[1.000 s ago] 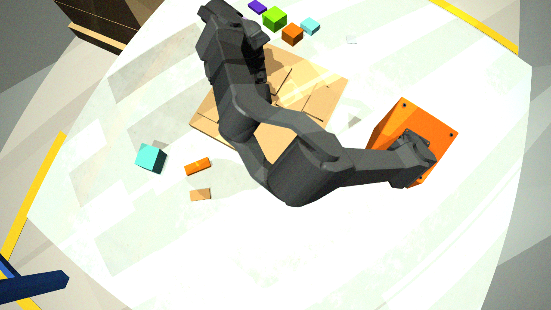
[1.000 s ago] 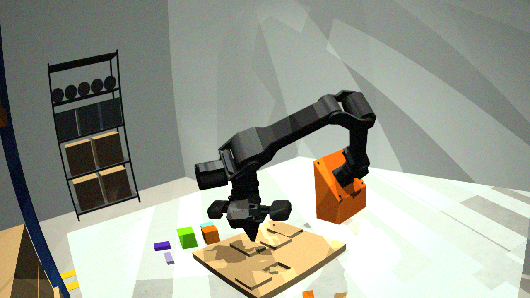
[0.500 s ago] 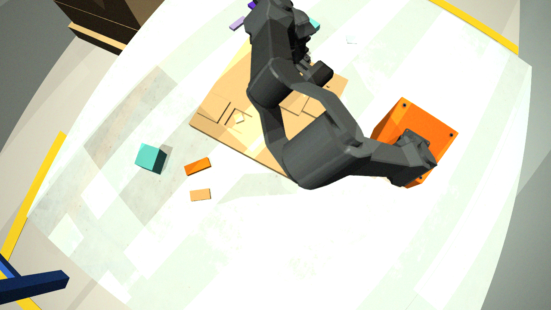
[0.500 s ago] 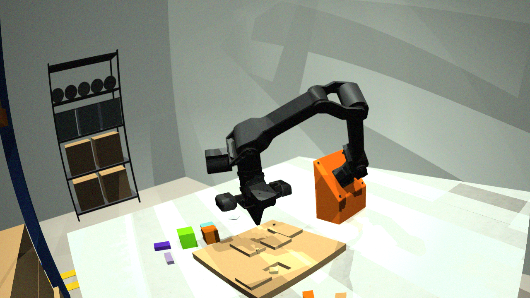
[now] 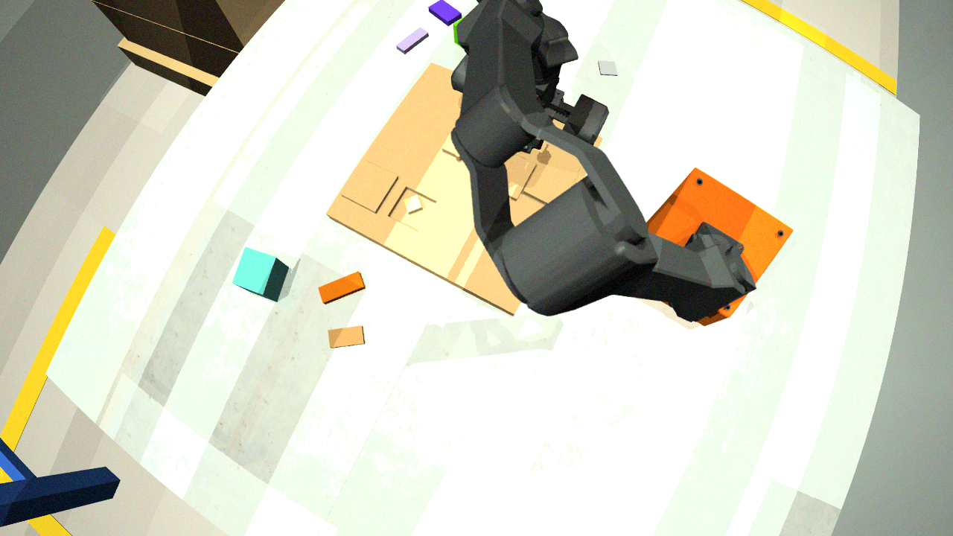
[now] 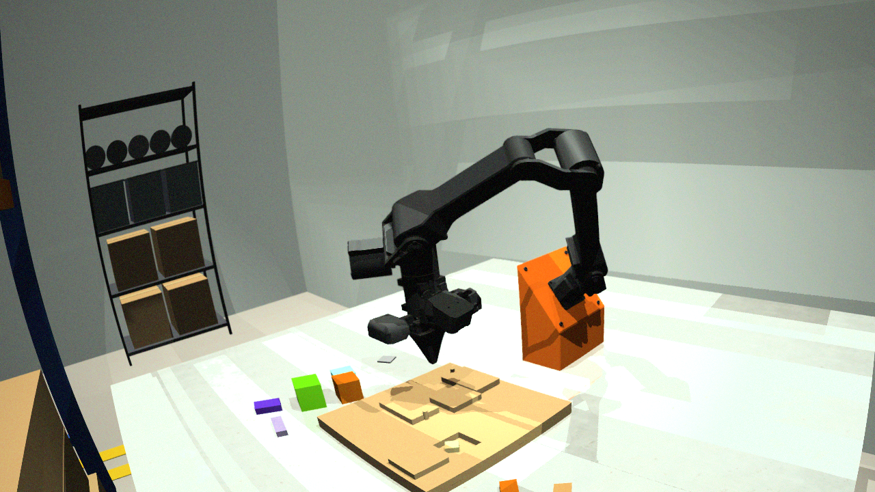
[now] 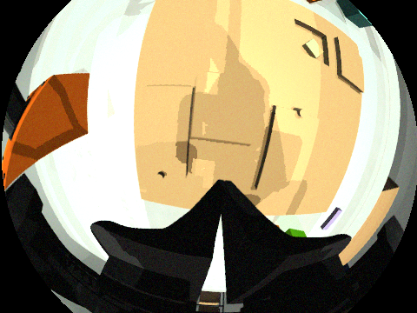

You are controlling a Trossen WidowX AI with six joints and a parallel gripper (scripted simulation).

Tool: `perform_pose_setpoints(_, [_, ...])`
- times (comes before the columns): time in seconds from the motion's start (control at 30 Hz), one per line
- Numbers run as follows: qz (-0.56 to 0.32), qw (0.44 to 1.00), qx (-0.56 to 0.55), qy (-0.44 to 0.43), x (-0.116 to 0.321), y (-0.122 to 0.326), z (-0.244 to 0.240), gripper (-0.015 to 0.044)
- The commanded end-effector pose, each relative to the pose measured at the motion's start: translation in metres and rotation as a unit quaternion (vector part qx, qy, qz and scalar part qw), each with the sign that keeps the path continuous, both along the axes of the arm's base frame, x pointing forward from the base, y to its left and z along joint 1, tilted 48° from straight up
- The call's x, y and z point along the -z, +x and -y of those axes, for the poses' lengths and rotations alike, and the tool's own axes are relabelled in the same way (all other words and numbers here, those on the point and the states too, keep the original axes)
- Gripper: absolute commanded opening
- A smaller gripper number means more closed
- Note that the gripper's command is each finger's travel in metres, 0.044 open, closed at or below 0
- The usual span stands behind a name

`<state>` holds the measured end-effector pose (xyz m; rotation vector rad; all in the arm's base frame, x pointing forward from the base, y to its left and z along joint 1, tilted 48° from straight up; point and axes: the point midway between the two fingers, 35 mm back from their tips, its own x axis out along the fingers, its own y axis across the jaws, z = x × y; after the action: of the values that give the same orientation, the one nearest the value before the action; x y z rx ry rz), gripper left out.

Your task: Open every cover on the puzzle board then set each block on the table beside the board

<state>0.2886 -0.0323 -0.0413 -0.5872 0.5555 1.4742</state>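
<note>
The tan puzzle board (image 5: 400, 120) (image 6: 367, 421) (image 7: 165, 43) lies on the table. A pale block (image 5: 412, 204) (image 6: 452, 445) (image 7: 314, 48) sits in an uncovered well, with a square cover (image 5: 369, 186) (image 6: 419, 462) beside it. Across the board, one cover (image 6: 407, 408) has a small peg (image 6: 426, 415) (image 7: 297, 111) at its edge. A middle cover (image 6: 455, 398) and a far cover (image 6: 477, 381) lie near each other; another small peg (image 6: 452, 370) (image 7: 162, 174) stands by the far one. My gripper (image 6: 433, 361) (image 7: 222, 185) is shut and empty, above the board. Whether wells lie under these three covers is hidden.
A teal cube (image 5: 256, 272), an orange bar (image 5: 342, 286) and a tan bar (image 5: 346, 336) lie on one side. A green cube (image 6: 309, 392), an orange cube (image 6: 347, 387), a purple bar (image 6: 267, 405) and a lilac bar (image 6: 279, 426) lie beyond the board. My orange base (image 6: 538, 330) stands nearby.
</note>
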Motion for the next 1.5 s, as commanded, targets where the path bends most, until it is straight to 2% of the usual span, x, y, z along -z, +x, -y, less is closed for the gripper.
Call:
perform_pose_setpoints(0.0, [0.003, 1.0, -0.003, -0.002, 0.001, 0.0, 0.001, 0.0])
perform_pose_setpoints(1.47, [0.003, 1.0, -0.003, -0.002, 0.023, 0.001, -0.023, 0.0])
